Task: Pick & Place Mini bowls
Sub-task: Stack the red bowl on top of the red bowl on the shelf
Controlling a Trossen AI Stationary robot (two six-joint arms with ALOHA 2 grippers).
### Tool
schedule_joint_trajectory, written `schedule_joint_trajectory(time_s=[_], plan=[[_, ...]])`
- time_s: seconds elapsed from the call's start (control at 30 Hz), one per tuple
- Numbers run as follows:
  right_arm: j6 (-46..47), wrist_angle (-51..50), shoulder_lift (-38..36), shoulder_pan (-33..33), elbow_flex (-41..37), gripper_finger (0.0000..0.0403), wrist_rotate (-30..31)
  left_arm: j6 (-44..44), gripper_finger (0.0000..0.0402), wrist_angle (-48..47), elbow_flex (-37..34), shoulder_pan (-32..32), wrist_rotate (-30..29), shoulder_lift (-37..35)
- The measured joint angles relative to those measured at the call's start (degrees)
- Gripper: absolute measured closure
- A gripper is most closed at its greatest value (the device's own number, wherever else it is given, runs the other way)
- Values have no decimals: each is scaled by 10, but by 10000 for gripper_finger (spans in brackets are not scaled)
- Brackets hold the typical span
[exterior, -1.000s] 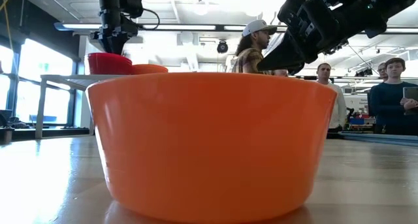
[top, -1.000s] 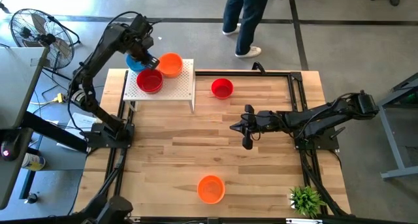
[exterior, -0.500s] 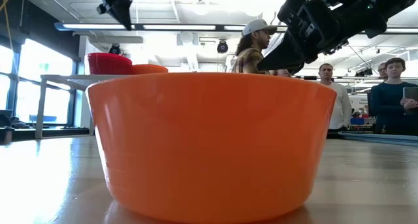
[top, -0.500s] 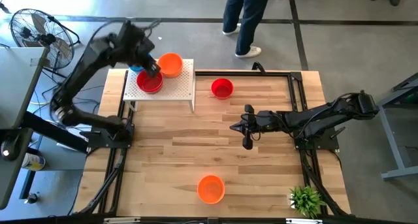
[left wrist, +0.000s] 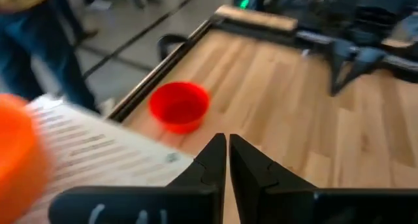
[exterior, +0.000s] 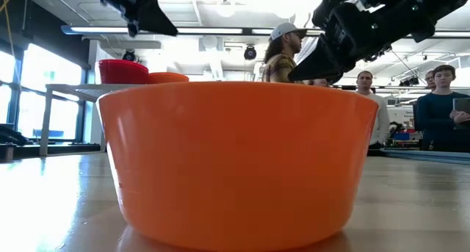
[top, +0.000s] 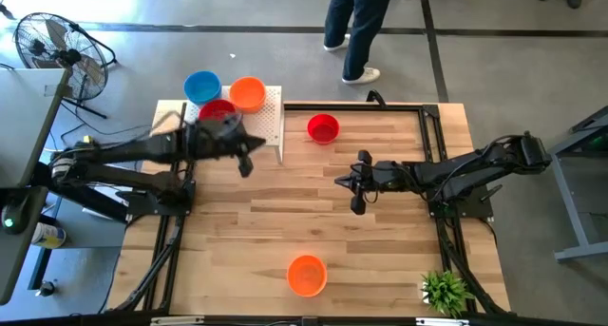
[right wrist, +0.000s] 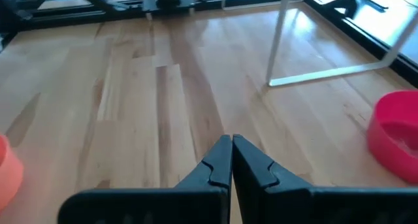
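Wooden table: 5 mini bowls (glossy, likely light, slippery); grip by rim. Left gripper and right gripper both closed, empty.

Honestly there's nothing to read anywhere here, no labels, brands, numbers or signs that I can make out. The bowls are plain glossy colour with no print, the white stand is just bare with holes, and the arms show no markings I can read. People at the back are too far off to tell if their clothes carry any lettering.
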Motion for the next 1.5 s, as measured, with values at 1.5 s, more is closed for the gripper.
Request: schedule_joint_trajectory(time_s=[1.5], plan=[[186, -376, 326, -391, 358, 296, -94, 83, 386, 512, -265, -134, -52, 25]])
